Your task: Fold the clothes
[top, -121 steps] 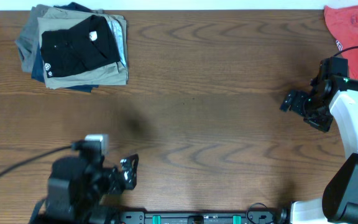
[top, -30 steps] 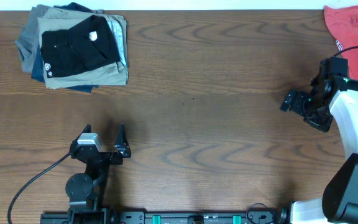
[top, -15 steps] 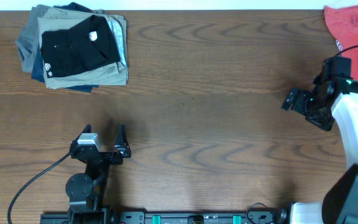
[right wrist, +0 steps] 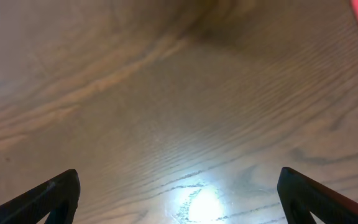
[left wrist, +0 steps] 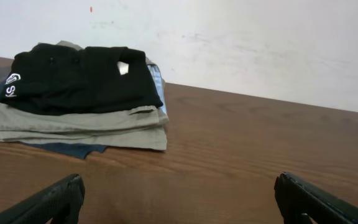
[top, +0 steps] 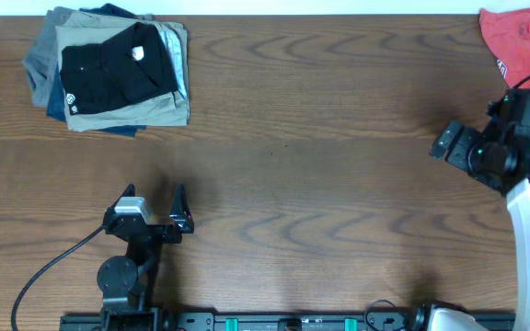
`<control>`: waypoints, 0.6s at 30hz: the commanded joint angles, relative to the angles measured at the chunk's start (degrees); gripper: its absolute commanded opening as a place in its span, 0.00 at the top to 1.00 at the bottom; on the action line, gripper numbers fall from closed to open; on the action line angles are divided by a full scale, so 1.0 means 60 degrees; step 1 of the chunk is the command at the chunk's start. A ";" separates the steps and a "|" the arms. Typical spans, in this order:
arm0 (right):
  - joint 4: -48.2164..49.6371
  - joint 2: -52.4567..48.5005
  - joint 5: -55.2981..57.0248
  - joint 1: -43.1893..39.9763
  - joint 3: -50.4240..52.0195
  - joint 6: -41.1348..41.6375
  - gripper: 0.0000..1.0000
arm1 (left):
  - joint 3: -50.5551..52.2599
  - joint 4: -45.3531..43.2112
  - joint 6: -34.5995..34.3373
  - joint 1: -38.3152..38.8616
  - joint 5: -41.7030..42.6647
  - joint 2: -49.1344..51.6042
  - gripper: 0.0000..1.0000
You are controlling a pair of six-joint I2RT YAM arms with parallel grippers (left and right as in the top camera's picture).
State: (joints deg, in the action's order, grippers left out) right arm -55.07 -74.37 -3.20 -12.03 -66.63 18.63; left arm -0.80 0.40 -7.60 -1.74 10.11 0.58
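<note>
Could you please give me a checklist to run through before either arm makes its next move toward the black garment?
1. Left gripper open and empty: ok.
2. Right gripper open and empty: ok.
3. Black garment uncovered, on top of the pile of trousers: ok.
4. Black garment spread flat on the table for folding: not ok; it lies folded on the pile.
5. Path from the left gripper to the pile free of other things: ok.
6. Right gripper apart from the red shirt: ok.
</note>
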 commanded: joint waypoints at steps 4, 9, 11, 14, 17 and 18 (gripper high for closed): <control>-0.0004 0.1096 0.0000 -0.0047 -0.0109 -0.0113 0.01 | 0.0095 0.0426 0.0080 -0.0036 0.0098 -0.0058 0.02; -0.0004 0.1825 0.0000 -0.0044 -0.0109 -0.0113 0.01 | 0.0095 0.0426 0.0080 -0.0040 0.0098 -0.0058 0.02; -0.0007 0.2171 0.0000 -0.0044 -0.0109 -0.0113 0.01 | 0.0095 0.0426 0.0080 -0.0036 0.0098 -0.0058 0.02; -0.0007 0.2783 0.0000 -0.0044 -0.0109 -0.0113 0.01 | 0.0095 0.0426 0.0080 -0.0040 0.0098 -0.0058 0.02; -0.0007 0.3432 0.0000 0.0069 -0.0109 -0.0113 0.01 | 0.0095 0.0426 0.0080 -0.0040 0.0098 -0.0058 0.02; -0.0007 0.3672 0.0000 0.0142 -0.0109 -0.0113 0.01 | 0.0095 0.0426 0.0080 -0.0040 0.0098 -0.0058 0.02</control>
State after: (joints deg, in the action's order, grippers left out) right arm -55.07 -55.66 -3.20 -11.99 -66.63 18.61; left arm -0.89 0.58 -7.60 -1.74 10.11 0.58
